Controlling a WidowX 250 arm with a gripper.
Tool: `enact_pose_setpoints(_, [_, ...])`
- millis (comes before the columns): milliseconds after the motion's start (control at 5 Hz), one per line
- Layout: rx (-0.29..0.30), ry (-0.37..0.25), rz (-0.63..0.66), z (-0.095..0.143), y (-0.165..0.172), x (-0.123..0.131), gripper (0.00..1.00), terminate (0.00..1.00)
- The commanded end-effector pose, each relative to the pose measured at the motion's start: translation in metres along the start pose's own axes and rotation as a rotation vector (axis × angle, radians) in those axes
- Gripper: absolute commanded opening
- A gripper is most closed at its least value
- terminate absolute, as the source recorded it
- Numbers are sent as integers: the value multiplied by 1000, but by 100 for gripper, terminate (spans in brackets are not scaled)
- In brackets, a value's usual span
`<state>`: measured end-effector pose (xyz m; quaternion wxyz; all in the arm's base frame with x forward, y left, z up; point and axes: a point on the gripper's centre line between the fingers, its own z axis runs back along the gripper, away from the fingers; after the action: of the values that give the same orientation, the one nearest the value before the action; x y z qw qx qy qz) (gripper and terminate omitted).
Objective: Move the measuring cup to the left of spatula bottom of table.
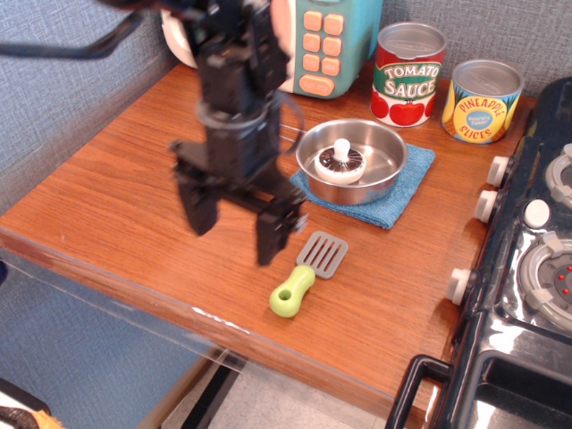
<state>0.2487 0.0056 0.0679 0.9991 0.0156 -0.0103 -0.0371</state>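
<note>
A small white mushroom-like toy with a dark brown ribbed face and a white stub lies inside a shiny steel pan (386, 174). The spatula (306, 273), grey slotted blade and lime-green handle, lies on the brown table (107, 206) near the front edge. My black gripper (234, 237) hangs open and empty above the table, just left of the spatula and in front-left of the pan. It looks blurred from motion.
The pan sits on a blue cloth (411, 189). A tomato sauce can (407, 74) and a pineapple slices can (481, 100) stand at the back. A toy microwave (326, 45) is behind the arm. A black toy stove (527, 268) fills the right side.
</note>
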Motion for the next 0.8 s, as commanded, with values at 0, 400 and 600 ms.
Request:
enact_pose_setpoints(0, [-41,-100,-9,28,-18,78,100,0])
enact_pose_setpoints(400, [-37,-97,32,24,-14,128,100,0])
enact_pose_setpoints(600, [-27,-88,69,17,-5,136,100,0])
